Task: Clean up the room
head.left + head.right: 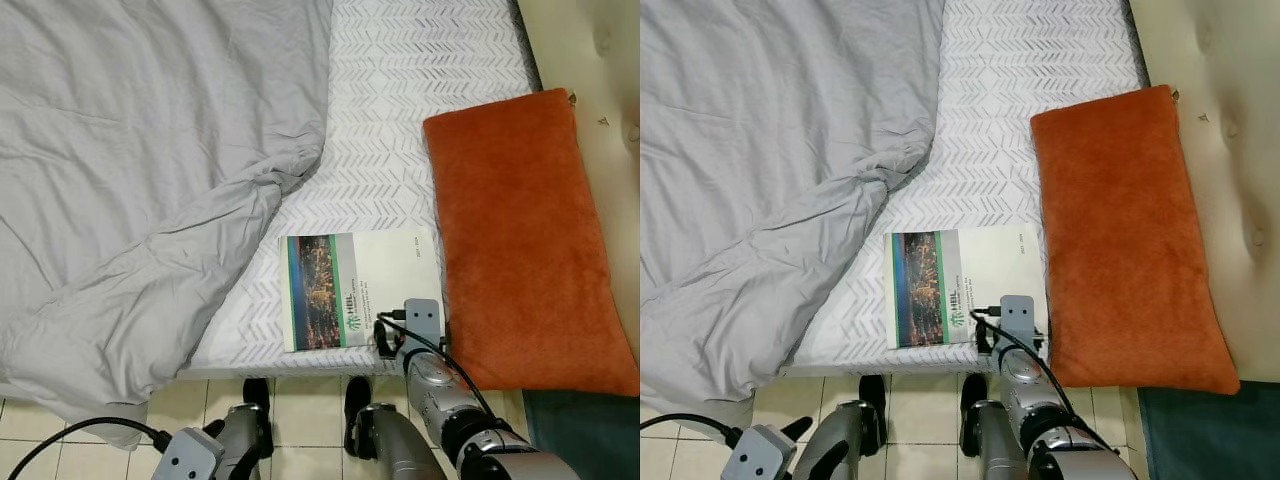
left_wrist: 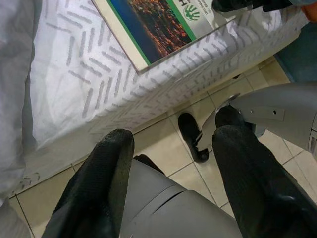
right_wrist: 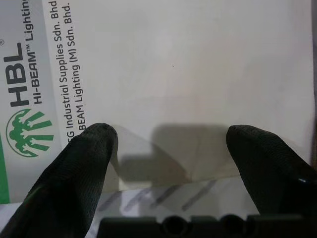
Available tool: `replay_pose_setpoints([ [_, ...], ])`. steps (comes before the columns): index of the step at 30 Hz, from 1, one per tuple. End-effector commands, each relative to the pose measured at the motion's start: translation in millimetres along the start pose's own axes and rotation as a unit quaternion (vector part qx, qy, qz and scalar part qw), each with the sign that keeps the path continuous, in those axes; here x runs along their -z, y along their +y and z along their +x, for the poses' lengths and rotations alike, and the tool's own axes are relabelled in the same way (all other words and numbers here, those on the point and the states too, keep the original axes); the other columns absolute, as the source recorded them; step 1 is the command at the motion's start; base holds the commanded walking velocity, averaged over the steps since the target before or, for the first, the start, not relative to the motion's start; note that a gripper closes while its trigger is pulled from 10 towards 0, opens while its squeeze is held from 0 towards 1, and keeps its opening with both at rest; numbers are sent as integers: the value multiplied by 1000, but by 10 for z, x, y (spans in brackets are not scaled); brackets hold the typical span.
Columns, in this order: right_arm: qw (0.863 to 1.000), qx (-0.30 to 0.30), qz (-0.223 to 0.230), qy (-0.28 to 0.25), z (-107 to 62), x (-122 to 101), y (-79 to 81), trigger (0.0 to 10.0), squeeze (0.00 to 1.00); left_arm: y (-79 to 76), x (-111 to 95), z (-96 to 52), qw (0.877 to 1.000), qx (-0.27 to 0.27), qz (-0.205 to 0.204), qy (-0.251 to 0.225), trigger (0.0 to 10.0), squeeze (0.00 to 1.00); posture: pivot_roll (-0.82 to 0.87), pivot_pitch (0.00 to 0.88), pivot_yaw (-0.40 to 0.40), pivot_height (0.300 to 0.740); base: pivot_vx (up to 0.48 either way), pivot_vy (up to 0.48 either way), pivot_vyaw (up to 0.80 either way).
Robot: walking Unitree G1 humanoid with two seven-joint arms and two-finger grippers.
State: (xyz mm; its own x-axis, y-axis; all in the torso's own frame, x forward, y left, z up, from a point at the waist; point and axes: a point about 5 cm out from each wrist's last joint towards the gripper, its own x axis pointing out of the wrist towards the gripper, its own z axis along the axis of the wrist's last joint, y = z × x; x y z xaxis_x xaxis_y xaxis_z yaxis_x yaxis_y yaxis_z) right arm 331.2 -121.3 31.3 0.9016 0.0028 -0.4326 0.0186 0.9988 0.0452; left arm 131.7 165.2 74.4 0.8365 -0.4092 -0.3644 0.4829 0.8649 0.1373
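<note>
Catalogue (image 1: 358, 288) flat on bed edge; right claw (image 3: 168, 148) spread wide over near corner.
</note>
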Motion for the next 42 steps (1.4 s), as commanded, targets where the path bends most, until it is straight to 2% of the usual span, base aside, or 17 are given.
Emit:
replay_pose_setpoints([
  [1, 997, -29, 20, 67, -87, 339, 154, 10000, 0, -78, 94, -69, 999, 6, -16, 29, 10000, 0, 226, 685, -20, 740, 0, 0, 0],
  [12, 997, -48, 26, 56, -81, 273, 297, 10000, 0, -43, 103, -87, 999, -6, -16, 32, 10000, 0, 220, 676, -32, 740, 0, 0, 0],
  [21, 997, -26, -55, 44, -51, 221, 114, 10000, 0, -84, 118, -13, 999, -8, -25, 27, 10000, 0, 205, 663, -52, 740, 0, 0, 0],
  [24, 994, -14, -109, -6, -26, 78, 15, 10000, 0, -136, 99, 45, 999, 7, -30, 16, 10000, 0, 182, 619, -86, 740, 0, 0, 0],
  [27, 992, -21, -120, -27, -25, 27, -4, 10000, 0, -187, 114, 88, 999, 30, -25, 11, 10000, 0, 173, 560, -106, 740, 0, 0, 0],
  [29, 992, -24, -119, -34, -25, 8, -7, 10000, 0, -189, 113, 86, 999, 32, -22, 10, 10000, 0, 173, 560, -106, 740, 0, 0, 0],
  [30, 990, -27, -119, -68, -31, -77, -56, 10000, 0, -174, 102, 150, 999, 33, -17, 0, 10000, 0, 164, 479, -131, 740, 0, 0, 0],
  [31, 990, -27, -119, -68, -31, -77, -56, 10000, 0, -174, 102, 150, 999, 33, -17, 0, 10000, 0, 164, 479, -131, 740, 0, 0, 0],
  [32, 989, -19, -114, -87, -37, -128, -124, 10000, 0, -155, 115, 282, 999, 27, -19, -9, 10000, 0, 155, 409, -144, 740, 0, 0, 0],
  [35, 990, -10, -106, -93, -37, -151, -186, 10000, 0, -140, 136, 424, 999, 21, -23, -15, 10000, 0, 147, 359, -153, 740, 0, 0, 0],
  [36, 988, 0, -98, -118, -48, -230, -244, 10000, 0, -130, 98, 543, 999, 15, -28, -35, 10000, 0, 132, 276, -163, 740, 0, 0, 0],
  [37, 988, 3, -96, -124, -47, -257, -266, 10000, 0, -122, 96, 619, 999, 14, -30, -42, 10000, 0, 125, 248, -167, 740, 0, 0, 0],
  [38, 988, 3, -96, -124, -47, -257, -266, 10000, 0, -122, 96, 619, 999, 14, -30, -42, 10000, 0, 125, 248, -167, 740, 0, 0, 0],
  [39, 983, 11, -86, -161, -80, -371, -334, 10000, 0, -109, 83, 789, 998, 8, -32, -59, 10000, 0, 92, 154, -178, 740, 0, 0, 0],
  [40, 983, 11, -86, -161, -80, -371, -334, 10000, 0, -109, 83, 789, 998, 8, -32, -59, 10000, 0, 92, 154, -178, 740, 0, 0, 0],
  [41, 980, 16, -79, -180, -110, -427, -398, 10000, 0, -104, 92, 944, 997, 6, -32, -65, 10000, 0, 76, 104, -183, 740, 0, 0, 0],
  [42, 980, 17, -79, -181, -110, -436, -418, 10000, 0, -101, 97, 1008, 997, 6, -32, -64, 10000, 0, 68, 82, -183, 740, 0, 0, 0],
])
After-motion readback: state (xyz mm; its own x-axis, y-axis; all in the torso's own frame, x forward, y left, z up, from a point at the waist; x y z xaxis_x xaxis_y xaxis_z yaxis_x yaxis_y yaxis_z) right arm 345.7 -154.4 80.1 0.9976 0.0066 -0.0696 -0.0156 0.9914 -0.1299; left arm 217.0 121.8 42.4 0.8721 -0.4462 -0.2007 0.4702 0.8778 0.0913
